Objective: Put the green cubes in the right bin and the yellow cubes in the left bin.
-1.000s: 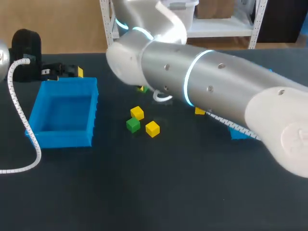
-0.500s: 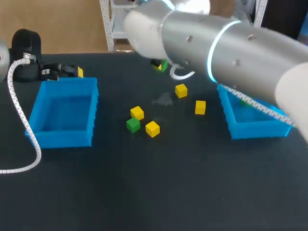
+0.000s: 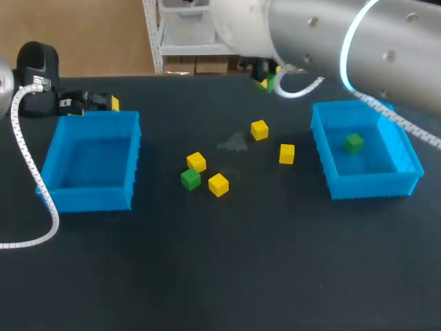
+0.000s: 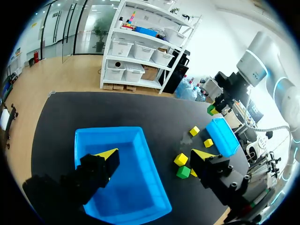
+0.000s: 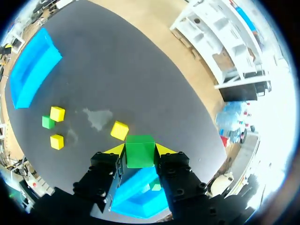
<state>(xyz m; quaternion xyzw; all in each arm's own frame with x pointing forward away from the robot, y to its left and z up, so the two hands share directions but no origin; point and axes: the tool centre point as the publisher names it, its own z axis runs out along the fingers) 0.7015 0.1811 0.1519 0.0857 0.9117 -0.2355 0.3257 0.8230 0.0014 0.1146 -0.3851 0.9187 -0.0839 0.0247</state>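
Right gripper (image 5: 140,154): closed from two sides on the held green cube (image 5: 139,146), which sits squarely between the yellow tips.
Right arm (image 3: 358,41): enters from the head view's upper right as a thick silver tube with a lit ring, passing above the right bin (image 3: 365,187). Its wrist points down at the table, with the gripper raised over the table's far side.
Under the right gripper: in the right wrist view, the right bin lies beneath the gripper body, and the far yellow cube (image 3: 259,129) lies just ahead of the fingers.
Left gripper (image 4: 154,159): fingers spread wide with nothing between them.
Left arm (image 3: 31,69): high at the head view's far left, trailing a white coiled cable (image 3: 24,172), with its gripper at the far rim of the left bin (image 3: 89,200). The left wrist view looks down into that bin.
Binned green cube (image 3: 354,143): on the floor of the right bin.
Loose green cube (image 3: 191,179): on the table between the bins, touching or just beside the middle yellow cube (image 3: 196,162).
Near yellow cube (image 3: 218,184): just beside the loose green cube, on its right-bin side.
Bin-side yellow cube (image 3: 286,153): near the right bin's outer wall, apart from it.
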